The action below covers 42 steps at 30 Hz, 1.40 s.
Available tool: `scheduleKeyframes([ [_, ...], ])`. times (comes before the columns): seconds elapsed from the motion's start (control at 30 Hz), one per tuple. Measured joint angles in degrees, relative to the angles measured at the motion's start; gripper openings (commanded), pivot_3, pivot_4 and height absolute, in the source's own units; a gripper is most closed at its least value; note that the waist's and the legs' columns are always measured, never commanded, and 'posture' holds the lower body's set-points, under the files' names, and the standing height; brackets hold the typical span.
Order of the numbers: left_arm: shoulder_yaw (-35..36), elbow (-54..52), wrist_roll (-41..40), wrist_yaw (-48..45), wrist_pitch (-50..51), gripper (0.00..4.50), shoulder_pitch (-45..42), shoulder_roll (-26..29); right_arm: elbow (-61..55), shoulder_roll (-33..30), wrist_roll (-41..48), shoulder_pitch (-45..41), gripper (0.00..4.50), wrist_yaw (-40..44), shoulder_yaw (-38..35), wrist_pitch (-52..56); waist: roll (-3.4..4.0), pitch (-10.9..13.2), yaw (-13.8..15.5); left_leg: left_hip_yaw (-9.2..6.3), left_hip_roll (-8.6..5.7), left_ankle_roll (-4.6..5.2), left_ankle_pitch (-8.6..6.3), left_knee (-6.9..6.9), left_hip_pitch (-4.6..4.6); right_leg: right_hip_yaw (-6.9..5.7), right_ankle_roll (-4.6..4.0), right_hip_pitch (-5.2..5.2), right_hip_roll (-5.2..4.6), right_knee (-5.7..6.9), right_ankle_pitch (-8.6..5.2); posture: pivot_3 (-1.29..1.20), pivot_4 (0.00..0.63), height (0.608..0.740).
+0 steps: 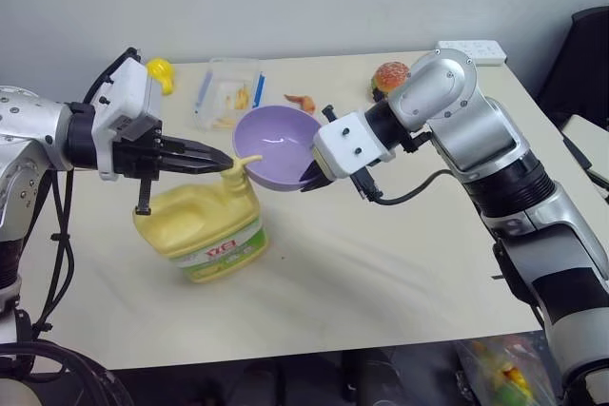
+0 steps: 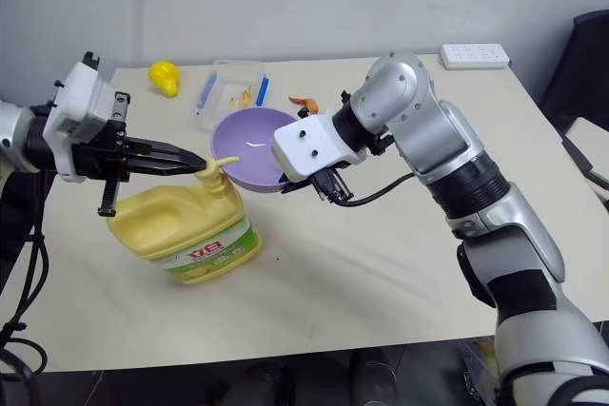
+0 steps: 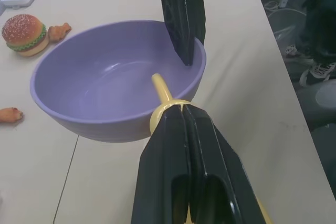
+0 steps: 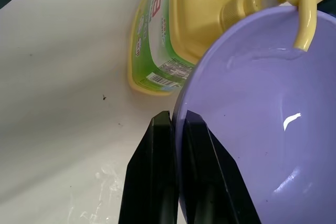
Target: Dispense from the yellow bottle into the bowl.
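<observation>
From the head views, the yellow bottle [image 1: 203, 228] is seen standing on the desk [image 1: 381, 263], its pump nozzle reaching over the rim of the bowl [image 1: 276, 146]. The bowl is held tilted well above the desk by the right gripper [image 1: 312, 176], whose fingers are clamped on its rim. The left gripper [image 1: 221, 161] is pressed shut, tips resting at the pump head. Behind the bowl, a clear container [image 1: 228, 90], a yellow pear toy [image 1: 160, 73], a toy burger [image 1: 390, 76] and a power strip [image 1: 473, 50] are spotted.

In the left wrist view, the left gripper's closed fingers [image 3: 194, 166] are laid on the pump top, with the nozzle [image 3: 160, 86] over the bowl's interior.

In the right wrist view, the bowl's rim is pinched between the right gripper's fingers [image 4: 157, 177], with the bottle's label [image 4: 155, 51] just beyond.
</observation>
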Motion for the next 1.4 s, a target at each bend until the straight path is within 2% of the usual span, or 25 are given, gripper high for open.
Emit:
scheduleKeyframes([
  [0.17, 0.12, 0.59, -0.04, 0.93, 1.28, 0.04, -1.24, -1.40, 0.82, -0.03, 0.01, 0.00, 0.00, 0.00, -0.03, -0.14, 0.01, -0.01, 0.02, 0.00, 0.00, 0.00, 0.00, 0.01, -0.01, 0.00, -0.01, 0.00, 0.00, 0.01, 0.00, 0.00, 0.150, 0.740],
  [0.37, -0.04, 3.03, -3.05, 1.70, 11.16, 0.04, -7.85, -1.71, 0.91, -0.05, 0.25, -0.01, 0.00, 0.00, -0.09, -0.45, -0.23, 0.16, 0.00, -0.04, 0.00, 0.00, 0.00, 0.03, -0.29, -0.05, -0.02, -0.26, 0.02, -0.02, 0.01, 0.00, 0.150, 0.740],
  [0.47, 2.09, 3.79, -6.94, 1.50, 16.25, 0.62, -11.77, -0.81, 0.89, -0.05, 0.35, 0.00, 0.00, 0.00, -0.09, -0.44, -0.27, 0.18, -0.15, -0.06, -0.01, -0.01, -0.01, -0.01, -0.40, -0.06, -0.01, -0.39, 0.02, -0.09, 0.01, 0.00, 0.150, 0.740],
  [0.6, 7.90, 3.29, -13.00, -1.44, 22.16, 1.77, -12.68, 5.09, 0.66, -0.87, 0.56, 0.74, 0.00, -0.02, -0.15, -0.24, -0.27, 0.18, -0.80, -0.05, 0.02, -0.03, -0.02, -0.19, -0.40, -0.09, -0.01, -0.48, 0.03, -0.13, 0.00, 0.00, 0.150, 0.740],
  [0.73, 15.57, -0.21, -15.33, -4.39, 24.56, 2.99, -3.63, 12.04, -0.67, -4.90, 0.97, 6.93, 0.00, -0.39, -2.25, 0.39, -0.29, 0.20, -0.78, -0.04, 0.04, -0.03, -0.02, -0.16, -0.41, -0.09, -0.01, -0.36, 0.04, -0.29, 0.01, 0.00, 0.150, 0.740],
  [0.9, 27.95, -5.29, -15.50, -7.43, 26.46, 4.47, 11.54, 14.54, 0.07, -8.70, -0.74, 17.13, 0.00, -4.08, -4.58, 0.42, -0.34, 0.25, 0.17, -0.04, 0.19, -0.03, -0.02, -0.07, -0.33, -0.11, -0.03, -0.21, 0.04, -0.26, 0.02, 0.00, 0.150, 0.740],
  [1.1, 44.09, -12.36, -13.46, -10.90, 29.38, 4.47, 26.36, 14.54, 9.46, -9.82, -6.52, 26.45, 0.00, -15.47, -7.22, -6.17, -0.37, 0.27, 0.01, 0.06, 0.31, -0.03, -0.02, -0.15, -0.27, -0.06, -0.06, -0.20, 0.05, -0.32, 0.03, 0.00, 0.150, 0.740],
  [1.2, 49.61, -13.72, -12.27, -11.70, 30.33, 4.47, 30.79, 14.47, 18.19, -10.29, -10.46, 28.01, 0.00, -21.84, -7.57, -11.45, -0.35, 0.28, -0.09, 0.08, 0.35, -0.04, -0.02, -0.16, -0.26, -0.04, -0.09, -0.21, 0.06, -0.31, 0.03, 0.00, 0.150, 0.740],
  [1.33, 52.19, -14.49, -12.18, -11.29, 30.17, 4.47, 32.55, 14.36, 26.32, -10.38, -14.77, 26.16, 0.00, -28.13, -8.24, -17.97, -0.35, 0.28, -0.16, 0.12, 0.45, -0.05, -0.03, -0.16, -0.14, -0.01, -0.14, -0.10, 0.09, -0.31, 0.06, 0.00, 0.150, 0.740],
  [1.37, 52.18, -14.73, -12.19, -11.02, 29.82, 4.50, 32.90, 14.13, 27.50, -10.35, -15.20, 25.95, 0.53, -28.77, -8.32, -19.18, -0.35, 0.28, -0.17, 0.12, 0.46, -0.05, -0.03, -0.18, -0.13, 0.00, -0.14, -0.10, 0.09, -0.32, 0.06, 0.00, 0.150, 0.740],
  [1.4, 52.09, -15.10, -12.26, -10.71, 29.38, 4.50, 33.19, 13.89, 28.97, -10.23, -15.82, 25.75, 0.74, -29.28, -8.32, -20.02, -0.35, 0.28, -0.19, 0.12, 0.49, -0.07, -0.04, -0.18, -0.14, -0.01, -0.15, -0.11, 0.12, -0.33, 0.06, 0.00, 0.150, 0.740],
])
